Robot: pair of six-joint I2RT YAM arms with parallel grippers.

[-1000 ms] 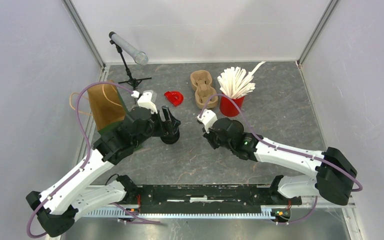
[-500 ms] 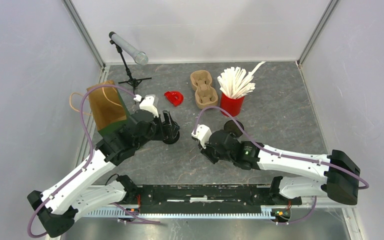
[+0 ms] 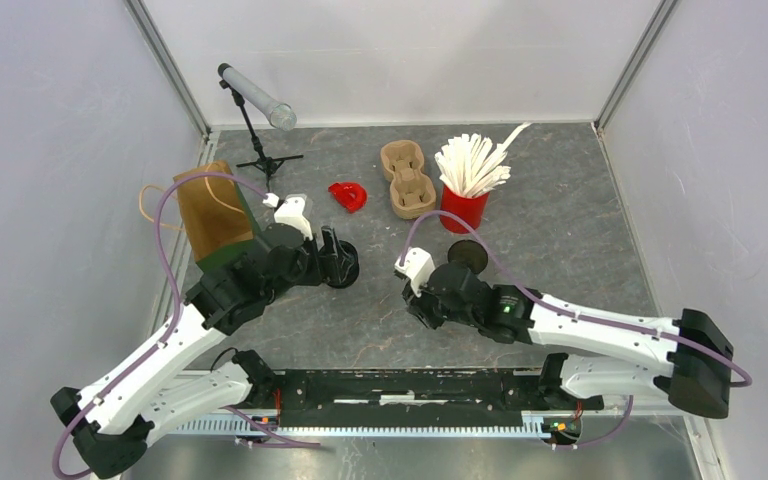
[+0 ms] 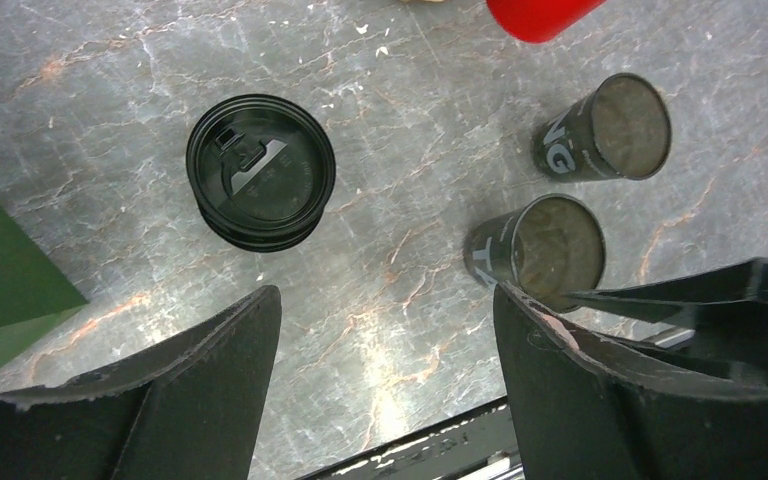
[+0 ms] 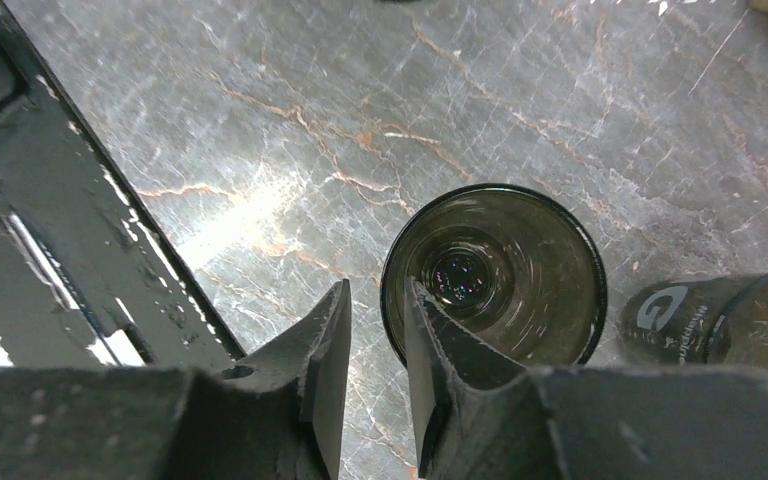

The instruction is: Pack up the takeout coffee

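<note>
Grey stone table [image 3: 580, 230] with white walls on three sides. A brown paper bag [image 3: 210, 205] sits at 9 o'clock on the table. A cardboard cup carrier [image 3: 406, 178] lies at 12 o'clock. A red cup [image 3: 463, 210] full of white sticks [image 3: 472, 162] stands at 1 o'clock.

Two black coffee cups stand near the middle. A stack of loose black lids lies to their left. The first open cup [image 5: 495, 275] has no lid, and it looks empty inside. The second open cup [image 4: 620, 127] has no lid either. It stands near the first one, at 1 o'clock from it in the left wrist view.

The left gripper [image 4: 385, 300] hangs over the table with its fingers wide apart and holds nothing. The stack of lids is at 11 o'clock from it.

The right gripper [image 5: 377, 292] has its fingers a little apart. One finger is inside the first open cup and one is outside, with the rim between them. A strip of table shows between the outside finger and the rim, so it does not seem to squeeze.

I think the job is at an early part. No cup has a lid yet. Two cups need lids, and I see spare black lids. No cup is in the carrier. I cannot see inside the bag.
</note>
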